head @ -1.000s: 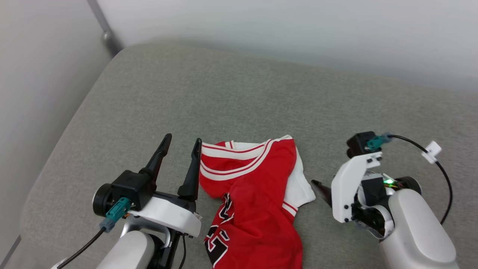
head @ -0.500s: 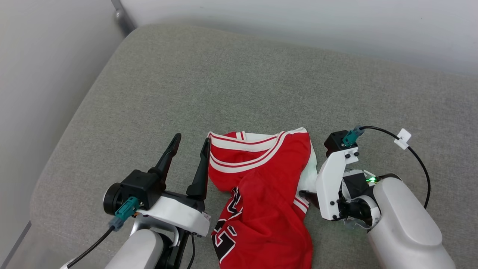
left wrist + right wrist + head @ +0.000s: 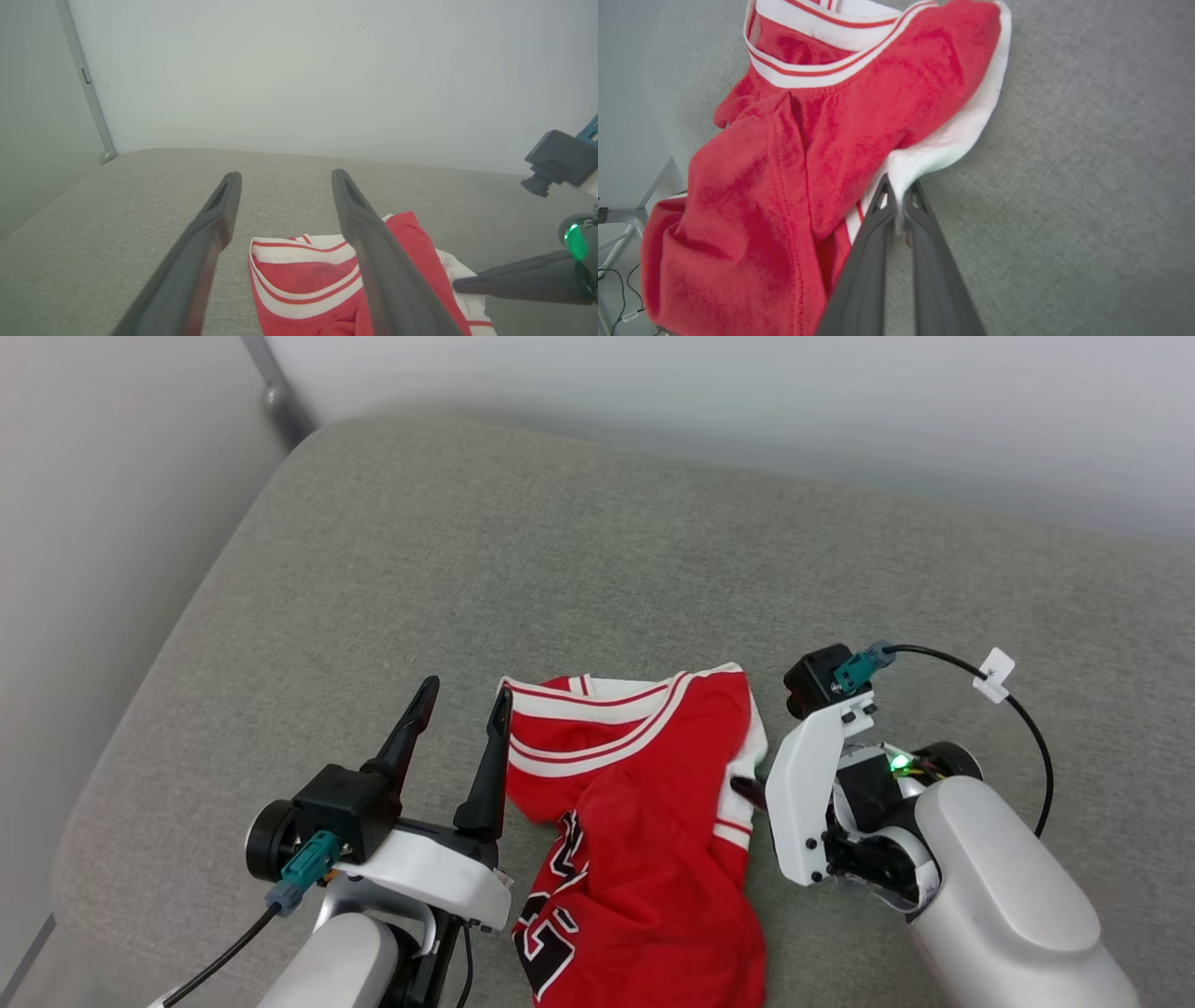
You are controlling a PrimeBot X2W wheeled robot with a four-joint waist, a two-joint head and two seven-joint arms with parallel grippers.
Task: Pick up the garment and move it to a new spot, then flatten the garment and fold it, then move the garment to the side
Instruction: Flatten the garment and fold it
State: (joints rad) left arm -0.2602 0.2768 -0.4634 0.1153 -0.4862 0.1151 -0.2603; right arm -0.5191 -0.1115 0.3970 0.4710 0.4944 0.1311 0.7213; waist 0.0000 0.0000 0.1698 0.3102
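Centrally, a red shirt (image 3: 644,821) lies crumpled on a grey cushion (image 3: 560,569), between the two arms. Its striped collar (image 3: 597,723) faces the far side. Black, white-edged lettering (image 3: 546,933) shows on the near part, which runs out of the head view at the bottom.

Right gripper (image 3: 899,189): jaws closed on the white sleeve (image 3: 952,144) at the shirt's right edge, with the cloth pinched between the two fingertips and bunched just above them.

Left gripper (image 3: 467,687): jaws spread wide and holding nothing, fingers pointing to the far side. Its right finger stands just beside the collar's left end; whether it touches the cloth cannot be told. In the left wrist view that finger crosses in front of the shirt and hides part of the red body.

Surroundings: a pale wall (image 3: 747,392) runs along the far side of the cushion, with a thin grey post (image 3: 271,401) at the far left corner. A black cable (image 3: 1019,711) carrying a white tag (image 3: 994,674) loops from the right wrist, where a green light (image 3: 899,763) glows. Past the cushion's edge, the right wrist view shows a strip of floor with thin wires (image 3: 616,284) and a grey frame (image 3: 621,217).
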